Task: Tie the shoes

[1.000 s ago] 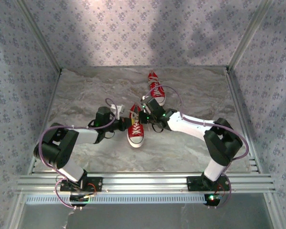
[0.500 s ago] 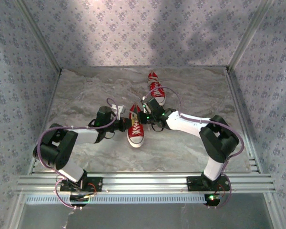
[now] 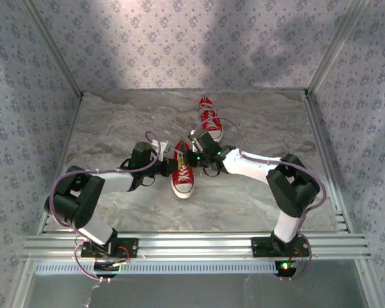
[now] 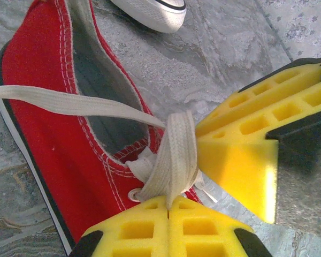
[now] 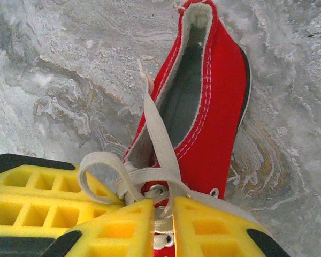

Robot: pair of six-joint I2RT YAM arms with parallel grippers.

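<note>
1. My left pincer (image 4: 168, 208): closed tight, pinching a flat white lace (image 4: 171, 155) just above the near shoe's (image 4: 48, 123) eyelets.
2. My right pincer (image 5: 163, 214): fingers a sliver apart, lace running down between them. Whether it grips, I cannot tell.
3. Near shoe: red, mid-table (image 3: 115, 128), toe toward my bases, between both pincers.
4. Far shoe (image 3: 210, 119): farther back, right of centre.

Red shoes (image 3: 183, 177), white laces (image 4: 174, 152)
</note>
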